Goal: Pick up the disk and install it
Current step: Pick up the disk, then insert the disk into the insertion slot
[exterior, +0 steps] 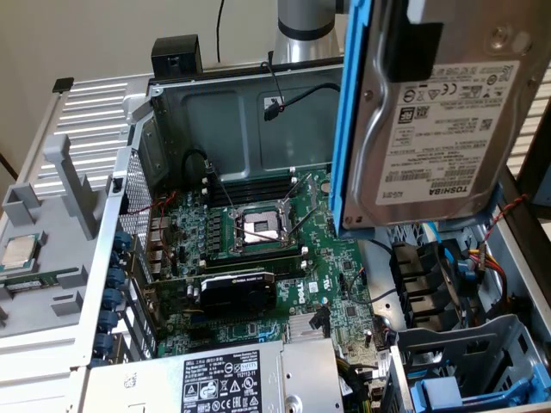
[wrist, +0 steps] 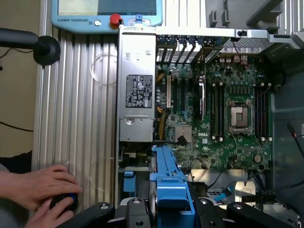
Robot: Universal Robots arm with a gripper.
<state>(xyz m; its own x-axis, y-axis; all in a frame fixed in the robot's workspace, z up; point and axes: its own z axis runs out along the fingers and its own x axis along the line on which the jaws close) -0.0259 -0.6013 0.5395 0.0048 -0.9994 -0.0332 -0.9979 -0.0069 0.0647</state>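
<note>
the disk (exterior: 439, 112) is held in the air above the open computer case (exterior: 172, 112), at the exterior view's right, tilted, with its white label turned toward the camera. in the wrist view its blue frame (wrist: 167, 190) is seen edge-on, pinched between the fingers (wrist: 137, 213) of the tool (wrist: 172, 211), and it is kept clear of the green board (wrist: 223, 114) below. a grey power box (wrist: 137, 90) is seated in the case just beside the board. a small square chip (exterior: 21, 250) is laid on a grey tray (exterior: 52, 215) at the exterior view's left, well apart from the disk. a person's hands (wrist: 35, 190) are placed over a small dark object by the ribbed worktop (wrist: 80, 118) beside the case.
</note>
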